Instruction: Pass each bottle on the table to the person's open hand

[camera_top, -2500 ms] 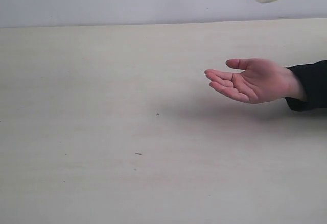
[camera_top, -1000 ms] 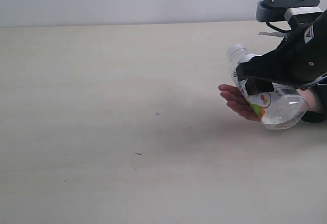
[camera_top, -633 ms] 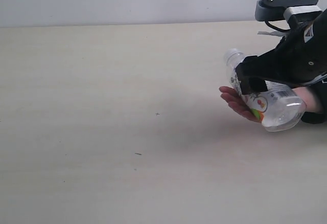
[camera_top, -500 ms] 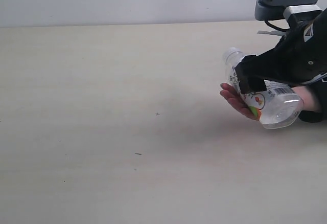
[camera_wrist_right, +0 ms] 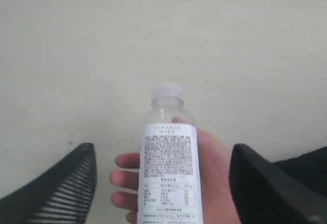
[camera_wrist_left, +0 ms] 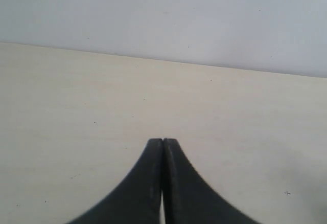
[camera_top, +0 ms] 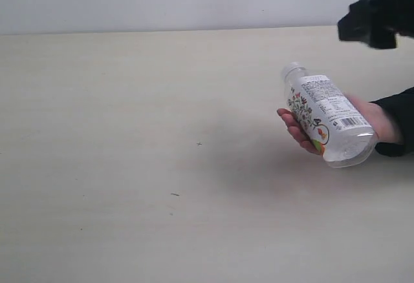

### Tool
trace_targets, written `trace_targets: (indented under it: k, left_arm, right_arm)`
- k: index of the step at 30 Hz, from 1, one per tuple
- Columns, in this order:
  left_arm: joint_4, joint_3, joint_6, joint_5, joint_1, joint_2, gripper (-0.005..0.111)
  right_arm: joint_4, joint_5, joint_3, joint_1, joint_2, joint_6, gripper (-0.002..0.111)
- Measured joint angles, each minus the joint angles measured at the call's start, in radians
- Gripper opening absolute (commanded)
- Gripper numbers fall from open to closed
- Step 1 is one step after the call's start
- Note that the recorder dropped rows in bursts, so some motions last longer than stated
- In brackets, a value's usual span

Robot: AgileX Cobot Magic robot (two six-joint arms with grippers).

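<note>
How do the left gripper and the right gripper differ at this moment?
The left gripper is shut, its fingers pressed together; the right gripper stands wide open. The left gripper faces only bare table; the right gripper faces the bottle, which lies in the person's hand, and does not touch it. Both have black fingers and hold nothing.

Clear bottle (camera_top: 326, 120), white label, in a person's hand above a pale beige counter (camera_top: 129, 134)
The label is printed with black text, a barcode, green sprigs, red flowers and an orange-green mark; faint grain and dark specks are seen on the counter; the sleeve (camera_top: 400, 118) and right pincer (camera_wrist_right: 162, 183) are black.
</note>
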Motion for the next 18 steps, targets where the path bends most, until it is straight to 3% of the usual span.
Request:
trace_targets:
  k: [4,6,12,18]
  left_arm:
    - [0.0,0.0,0.0,0.0,0.0,0.0,0.0]
    - [0.0,0.0,0.0,0.0,0.0,0.0,0.0]
    - [0.0,0.0,0.0,0.0,0.0,0.0,0.0]
    - [0.0,0.0,0.0,0.0,0.0,0.0,0.0]
  right_arm:
    - [0.002,-0.059,0.035,0.0,-0.164,-0.003,0.012]
    - [0.006,-0.105,0.079,0.0,-0.245,-0.005,0.0]
    - [0.041,-0.197,0.236,0.0,-0.442,-0.007,0.0]
    - [0.045,-0.102,0.266,0.0,-0.57,-0.007,0.0]
